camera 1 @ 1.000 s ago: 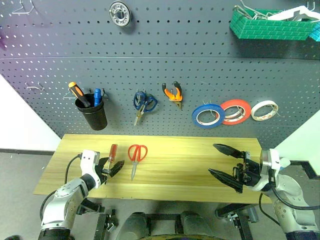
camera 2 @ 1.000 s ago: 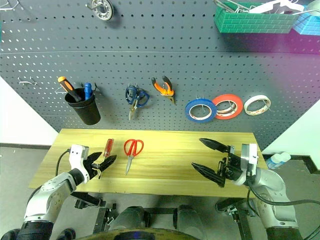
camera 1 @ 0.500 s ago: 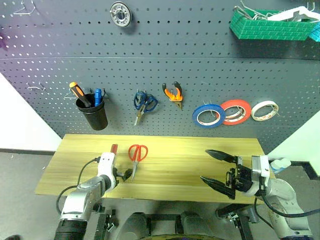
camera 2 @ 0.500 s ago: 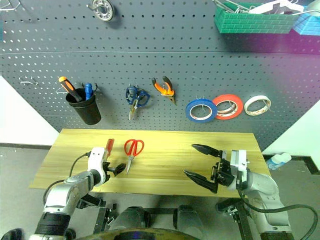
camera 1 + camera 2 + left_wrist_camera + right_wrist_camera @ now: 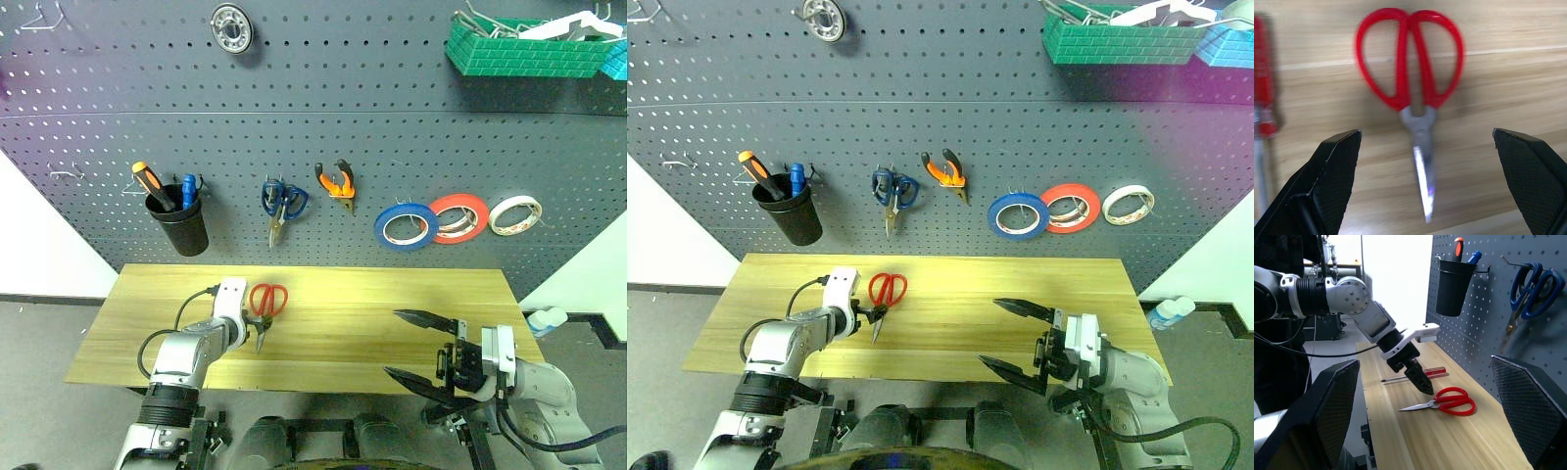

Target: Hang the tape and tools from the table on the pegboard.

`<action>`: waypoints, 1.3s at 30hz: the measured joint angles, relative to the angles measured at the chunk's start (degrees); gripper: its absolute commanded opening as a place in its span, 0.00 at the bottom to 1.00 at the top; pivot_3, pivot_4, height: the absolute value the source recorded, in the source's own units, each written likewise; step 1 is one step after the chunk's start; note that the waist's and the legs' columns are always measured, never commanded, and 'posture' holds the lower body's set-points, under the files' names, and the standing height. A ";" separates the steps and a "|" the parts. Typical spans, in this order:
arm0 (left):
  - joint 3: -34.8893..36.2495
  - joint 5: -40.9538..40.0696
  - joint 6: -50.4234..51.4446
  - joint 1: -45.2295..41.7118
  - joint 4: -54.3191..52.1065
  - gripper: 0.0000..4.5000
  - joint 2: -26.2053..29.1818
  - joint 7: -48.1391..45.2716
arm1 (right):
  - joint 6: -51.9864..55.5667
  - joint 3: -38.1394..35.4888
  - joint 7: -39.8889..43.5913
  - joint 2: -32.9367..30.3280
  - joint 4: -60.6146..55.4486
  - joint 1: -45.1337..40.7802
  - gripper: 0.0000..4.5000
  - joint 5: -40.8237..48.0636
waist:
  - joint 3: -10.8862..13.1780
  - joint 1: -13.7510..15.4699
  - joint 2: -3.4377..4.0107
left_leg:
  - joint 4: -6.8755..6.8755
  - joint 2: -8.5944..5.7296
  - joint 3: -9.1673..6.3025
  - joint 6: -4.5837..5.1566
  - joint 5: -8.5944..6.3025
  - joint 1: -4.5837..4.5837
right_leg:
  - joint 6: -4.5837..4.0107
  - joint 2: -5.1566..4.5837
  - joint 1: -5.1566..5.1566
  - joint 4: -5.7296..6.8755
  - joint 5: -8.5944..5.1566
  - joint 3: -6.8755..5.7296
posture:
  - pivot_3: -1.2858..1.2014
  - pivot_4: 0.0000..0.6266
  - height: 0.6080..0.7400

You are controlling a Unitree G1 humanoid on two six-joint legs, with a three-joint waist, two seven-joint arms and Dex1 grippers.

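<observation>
Scissors, the red-handled scissors [image 5: 1410,83], are what we are going for: they lie flat on the table [image 5: 392,313], loops toward the pegboard [image 5: 392,137], blade tip toward the near edge. We have the left gripper [image 5: 869,315] tilted down over them with both black fingers spread wide, nothing held, and in the left wrist view the blade sits right in the gap between the two fingers [image 5: 1327,181]. That straddle suggests we mean to close across the blade. Just beside them lies the screwdriver [image 5: 1418,375], also untaken. Blue tape [image 5: 407,225] and pliers [image 5: 338,183] are on the board's hooks already. Our right gripper [image 5: 423,348] hangs released over the table's right front, well apart, presumably keeping out of the way.
</observation>
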 measured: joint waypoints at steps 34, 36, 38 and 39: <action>-3.03 6.46 -2.94 -0.52 2.04 1.00 -0.28 -0.29 | 2.36 -4.44 -3.42 -3.60 -11.98 13.93 0.99 4.11 | 5.24 -1.30 -0.46 | -0.10 0.00 0.00 0.03 -0.02 -0.39 | 0.15 -0.19 -0.28 -0.18 -0.14 0.01 | 0.46 0.28 0.95; -3.06 6.55 -3.17 -0.79 2.76 1.00 -0.50 -0.38 | 2.53 -5.04 -3.61 -3.75 -12.71 14.98 0.99 4.26 | 5.38 -1.38 -0.49 | -0.09 0.00 0.00 0.03 -0.02 -0.65 | -0.03 -0.20 -0.50 -0.18 0.00 0.00 | 0.46 0.28 0.95; -3.07 6.76 -3.35 -0.95 3.31 1.00 -0.54 -0.40 | 2.76 -5.50 -3.68 -3.98 -13.30 15.85 0.99 4.44 | 5.42 -1.47 -0.50 | -0.07 0.00 0.00 0.02 -0.01 -0.95 | -0.01 -0.19 -0.82 -0.15 0.02 -0.01 | 0.46 0.29 0.95; -3.07 6.96 -3.44 -1.20 3.45 1.00 -0.54 -0.43 | 2.81 -5.81 -3.69 -4.03 -13.64 16.13 0.99 4.72 | 5.45 -1.44 -0.50 | -0.07 0.00 0.00 0.02 -0.01 -1.01 | -0.01 -0.19 -0.88 -0.15 0.03 -0.02 | 0.46 0.29 0.95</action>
